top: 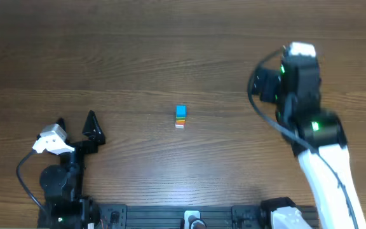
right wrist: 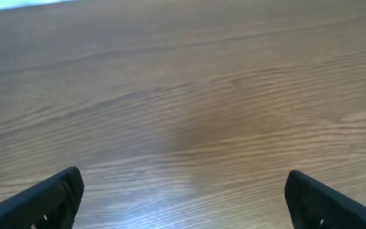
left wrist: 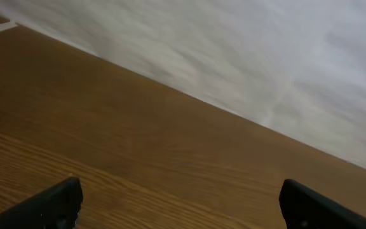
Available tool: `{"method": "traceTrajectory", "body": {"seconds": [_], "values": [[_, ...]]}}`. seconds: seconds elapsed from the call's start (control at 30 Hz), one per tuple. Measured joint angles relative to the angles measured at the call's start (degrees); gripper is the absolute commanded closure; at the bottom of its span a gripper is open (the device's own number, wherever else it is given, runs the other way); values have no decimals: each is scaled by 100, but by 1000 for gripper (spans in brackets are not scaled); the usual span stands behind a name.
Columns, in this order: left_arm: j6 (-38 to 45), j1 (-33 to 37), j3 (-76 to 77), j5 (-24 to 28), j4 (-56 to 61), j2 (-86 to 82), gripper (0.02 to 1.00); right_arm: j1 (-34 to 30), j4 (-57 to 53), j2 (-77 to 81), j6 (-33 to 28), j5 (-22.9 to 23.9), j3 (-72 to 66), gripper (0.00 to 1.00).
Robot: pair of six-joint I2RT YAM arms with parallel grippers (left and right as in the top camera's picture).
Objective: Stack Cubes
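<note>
A small stack of cubes (top: 180, 117) stands at the middle of the wooden table, a blue cube (top: 181, 111) on top with thin orange and red edges showing beneath it. My left gripper (top: 75, 124) rests near the front left, well away from the stack, open and holding nothing; its own view has the two fingers spread wide (left wrist: 180, 200) over bare wood. My right arm (top: 297, 76) is raised at the right side, far from the stack. The right gripper (right wrist: 183, 194) is open and holds nothing, with only tabletop between its fingers.
The brown wooden table (top: 138, 57) stretches bare all around the stack. A pale wall (left wrist: 246, 57) rises beyond the table's edge in the left wrist view. The arms' bases and a black rail (top: 189, 216) run along the front edge.
</note>
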Motion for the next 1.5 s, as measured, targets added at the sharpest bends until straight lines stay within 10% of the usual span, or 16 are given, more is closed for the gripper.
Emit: {"method": "traceTrajectory", "body": {"seconds": [0.67,1.5], "values": [[0,0,0,2,0,0,20,-769,1639,-4883,-101,-151,-3991,9],[0,0,0,2,0,0,18,-890,3217,-5768,-704,-855,-5875,14]]}}
